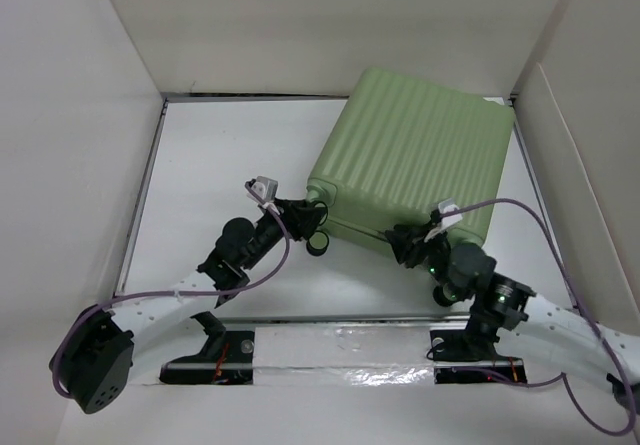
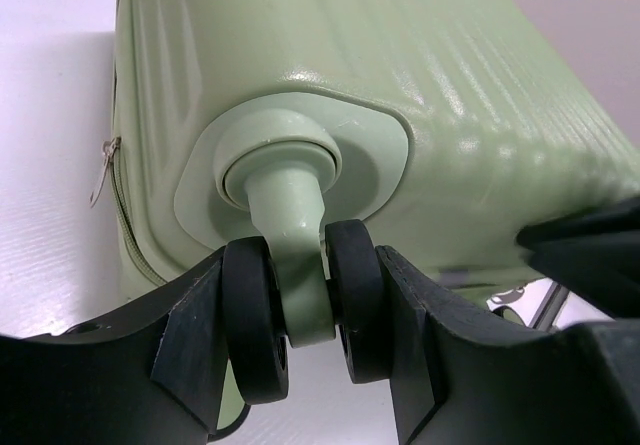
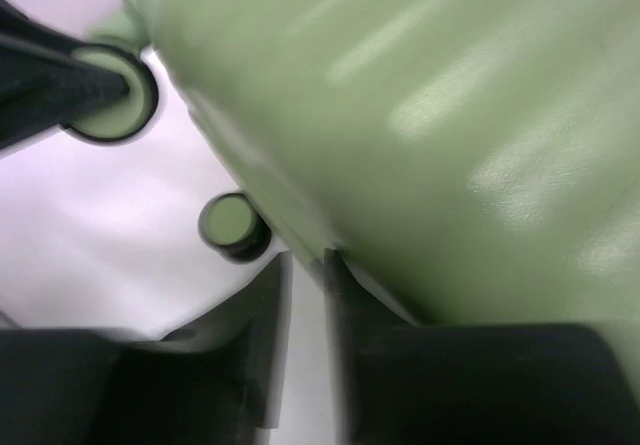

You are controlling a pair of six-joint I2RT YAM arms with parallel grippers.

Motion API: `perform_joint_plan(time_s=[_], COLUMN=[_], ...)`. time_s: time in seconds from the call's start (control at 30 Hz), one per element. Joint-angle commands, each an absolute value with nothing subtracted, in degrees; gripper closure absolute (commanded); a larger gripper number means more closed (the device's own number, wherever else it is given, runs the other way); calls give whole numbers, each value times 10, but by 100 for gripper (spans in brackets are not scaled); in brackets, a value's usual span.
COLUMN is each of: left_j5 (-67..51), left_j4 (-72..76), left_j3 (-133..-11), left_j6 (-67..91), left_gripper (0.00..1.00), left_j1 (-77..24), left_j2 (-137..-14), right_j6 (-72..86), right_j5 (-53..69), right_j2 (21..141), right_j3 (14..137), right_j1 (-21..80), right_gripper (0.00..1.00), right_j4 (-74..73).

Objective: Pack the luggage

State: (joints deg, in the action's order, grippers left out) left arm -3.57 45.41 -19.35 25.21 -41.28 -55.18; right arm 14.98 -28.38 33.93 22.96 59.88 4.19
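Left jaws clamp the luggage (image 1: 420, 145) wheel (image 2: 262, 325) at eight o'clock — best to pull slowly, level; right jaws at six — state not clear.

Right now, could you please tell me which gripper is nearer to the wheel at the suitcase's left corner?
Left. The left gripper is shut on that wheel; the right gripper sits farther along the near edge of the suitcase, apart from it.
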Motion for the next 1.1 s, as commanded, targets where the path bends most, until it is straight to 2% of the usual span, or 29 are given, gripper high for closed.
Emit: perform_joint_plan(time_s=[0.0,0.07,0.1,0.2,0.23,0.33,0.37,0.43,0.5,0.57,0.77,0.93,1.07], left_j5=[-164,-160,-160,-158,-159,-165,-165,-162,-165,-173,-194,-206,-216], left_j4=[487,476,475,476,477,478,476,475,478,489,517,527,536], left_j3=[-166,-165,-164,-163,-163,-164,-165,-164,-162,-157,-142,-145,-149], left_j6=[249,246,243,239,237,235,233,231,231,234,236,239,250], left_gripper=[100,100,100,100,100,100,100,100,100,100,100,100,100], left_j1=[-441,-441,-441,-441,-441,-441,-441,-441,-441,-441,-441,-446,-446], left_j2=[-514,-511,-508,-503,-503,-498,-498,-494,-491,-491,-495,-505,-505], right_j6=[102,101,98,78,76,92,102,129,148,148,202,203,208], right_j5=[-245,-263,-281,-281,-266,-134,-63,9,152,267,394,386,375], right_j2=[301,337,347,370,377,421,433,466,497,560,669,765,841], right_j3=[309,388,401,424,429,447,448,445,439,460,438,510,597], right_j1=[513,470,448,314,223,67,-25,-101,-164,-164,-99,24,85], right_gripper=[48,28,13,0,0,0,0,0,0,0,0,0,0], right_j4=[-88,-134,-147,-120,-111,-81,-72,-34,24,26,172,202,201])
